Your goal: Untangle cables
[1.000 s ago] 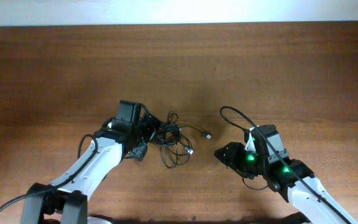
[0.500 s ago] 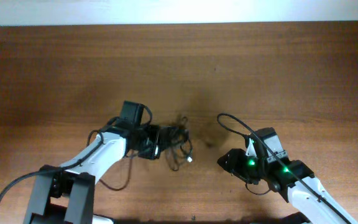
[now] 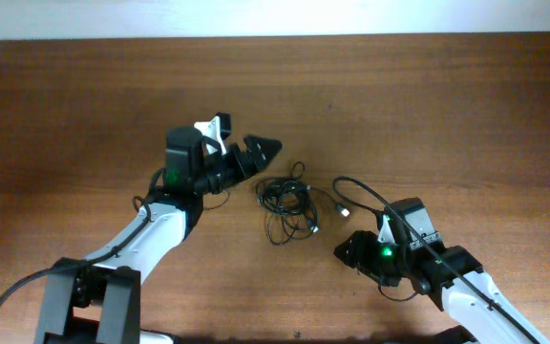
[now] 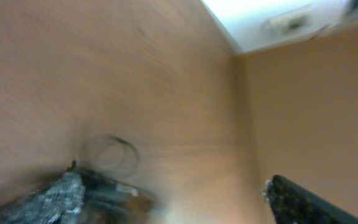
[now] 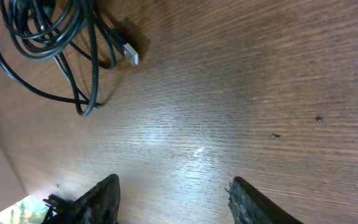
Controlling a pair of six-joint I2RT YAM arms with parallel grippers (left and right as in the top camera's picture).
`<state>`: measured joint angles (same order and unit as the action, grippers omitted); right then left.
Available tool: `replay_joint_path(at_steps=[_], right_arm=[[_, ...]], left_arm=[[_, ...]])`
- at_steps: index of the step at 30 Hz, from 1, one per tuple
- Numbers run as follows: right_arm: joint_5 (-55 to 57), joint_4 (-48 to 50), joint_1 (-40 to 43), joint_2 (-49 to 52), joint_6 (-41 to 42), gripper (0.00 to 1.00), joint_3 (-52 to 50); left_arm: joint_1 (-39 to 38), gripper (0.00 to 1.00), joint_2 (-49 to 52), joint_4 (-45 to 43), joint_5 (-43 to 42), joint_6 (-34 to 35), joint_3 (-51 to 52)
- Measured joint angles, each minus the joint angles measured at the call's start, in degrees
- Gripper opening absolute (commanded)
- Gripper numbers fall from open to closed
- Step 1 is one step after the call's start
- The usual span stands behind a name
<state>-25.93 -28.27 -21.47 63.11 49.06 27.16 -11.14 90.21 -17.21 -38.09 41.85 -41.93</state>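
Lying mid-table, the cables [image 3: 287, 199] are seen as one loose bunch of thin black loops, between the two tools and touched by neither. The table [image 3: 84, 86] is bare wood elsewhere.

The left tool [image 3: 256, 155] is placed just far-left of the bunch. Its jaws are spread wide in the wrist view w/ nothing between them, though that view is badly blurred. The right tool [image 5: 173, 186] is held near-right of the bunch, jaws apart and empty, w/ bare wood below.

Handling, as judged:
- The wires are taken to be very light and limp. No shape will be kept once they are lifted, and the whole bunch will prob. be dragged along if one strand is pulled.
- The sheath looks smooth, so a thin strand may slip through a loose pinch, esp. flat on the wood.
- Nothing fragile is noted, but the small silvery plugs could snag inside loops.

Where hold is best taken: at a free end, not in the knot. The right plug end [image 3: 344, 209] lies clear of the loops, closest to the right tool. The near plug end [image 3: 315, 228] sits just beside the bunch. One end could be pinched just behind the plug, w/ the bunch pinned by the other tool.
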Motion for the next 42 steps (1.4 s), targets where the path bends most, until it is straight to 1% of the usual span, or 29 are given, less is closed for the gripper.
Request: replay_joint_path(at_steps=[1,2,3,4,6,8,11,12,13,14,17,20,22,23,24,25,26,27,28,29,30,33,34,35,36,37,38,39,42], right_arm=[[0.02,-0.07,0.00,0.00,-0.02,0.59,0.00],[0.02,-0.09,0.00,0.00,0.00,0.59,0.00],[0.22,-0.04,0.00,0.00,0.00,0.59,0.00],[0.24,-0.07,0.00,0.00,0.02,0.59,0.00],[0.44,-0.02,0.00,0.00,-0.02,0.59,0.00],[0.44,-0.07,0.00,0.00,0.07,0.59,0.00],[0.44,-0.04,0.00,0.00,-0.02,0.59,0.00],[0.46,-0.07,0.00,0.00,0.00,0.60,0.00],[0.46,-0.07,0.00,0.00,0.02,0.59,0.00],[0.44,-0.07,0.00,0.00,0.00,0.59,0.00],[0.48,-0.07,0.00,0.00,0.00,0.60,0.00],[0.63,-0.07,0.00,0.00,-0.02,0.64,0.00],[0.63,-0.07,0.00,0.00,-1.05,0.65,0.00],[0.63,-0.09,0.00,0.00,-1.60,0.65,0.00],[0.63,-0.04,0.00,0.00,-2.38,0.66,0.00],[0.63,-0.07,0.00,0.00,-2.62,0.66,0.00],[0.63,-0.11,0.00,0.00,-2.78,0.66,0.00],[0.66,-0.09,0.00,0.00,-2.82,0.66,0.00],[0.70,-0.04,0.00,0.00,-2.86,0.67,0.00],[1.07,-0.07,0.00,0.00,-2.93,0.68,0.00],[1.11,-0.07,0.00,0.00,-2.99,0.69,0.00],[1.53,-0.07,0.00,0.00,-3.04,0.72,0.00],[1.53,-0.07,0.00,0.00,-3.02,0.72,0.00],[1.55,-0.04,0.00,0.00,-2.99,0.72,0.00],[1.55,-0.04,0.00,0.00,-3.04,0.72,0.00],[1.62,-0.04,0.00,0.00,-2.97,0.72,0.00],[1.75,-0.04,0.00,0.00,-3.04,0.72,0.00],[2.01,-0.04,0.00,0.00,-3.04,0.73,0.00],[3.23,-0.07,0.00,0.00,-2.99,0.73,0.00]], left_arm=[[-0.68,0.95,0.00,1.88,3.74,-12.22,0.00],[-1.27,0.94,0.00,2.60,6.08,-17.97,0.00],[-2.47,0.84,0.00,3.56,10.03,-26.05,0.00],[-3.98,0.79,0.11,4.24,12.55,-31.50,0.00],[-7.26,0.79,0.87,7.72,16.94,-39.63,-0.09],[-9.70,0.78,2.27,10.01,21.33,-43.85,-0.11],[-13.11,0.36,5.81,12.59,29.73,-49.40,-0.13],[-13.18,0.13,6.08,13.84,30.73,-49.94,-0.15],[-13.16,0.04,6.25,15.56,31.87,-50.64,-0.15],[-13.14,0.00,6.45,16.15,32.57,-50.31,-0.15],[-12.76,0.00,6.56,18.45,36.26,-41.33,-0.57],[-11.93,0.00,6.47,22.25,37.48,-23.67,-1.18],[-10.40,0.00,5.49,29.18,37.05,1.92,-2.36],[-9.92,0.09,5.09,31.78,35.50,12.28,-2.78],[-8.83,0.20,4.81,33.03,31.32,27.47,-2.80],[-8.35,0.43,4.83,32.41,29.09,31.80,-2.67],[-8.28,0.69,5.11,26.93,25.79,30.45,-1.55],[-8.33,0.99,5.49,24.02,23.41,24.55,-1.22],[-8.39,0.99,5.46,23.50,22.36,20.63,-1.25],[-8.39,0.99,4.70,23.91,21.05,13.07,-1.49],[-8.39,0.99,3.82,24.70,20.94,9.94,-1.68],[-8.39,0.99,-1.57,29.09,26.38,-2.34,-1.90],[-8.39,0.92,-3.43,29.38,29.53,-5.92,-1.90],[-8.39,0.59,-5.27,29.40,34.10,-9.57,-1.90],[-8.39,0.51,-5.64,29.88,37.46,-12.33,-2.10],[-8.39,0.64,-5.64,31.26,39.10,-13.77,-2.23],[-8.39,0.69,-5.62,32.65,40.52,-15.30,-2.23],[-8.41,0.62,-5.53,32.87,41.05,-15.98,-2.23],[-8.39,0.59,-2.49,32.74,41.57,-13.84,-2.25]])
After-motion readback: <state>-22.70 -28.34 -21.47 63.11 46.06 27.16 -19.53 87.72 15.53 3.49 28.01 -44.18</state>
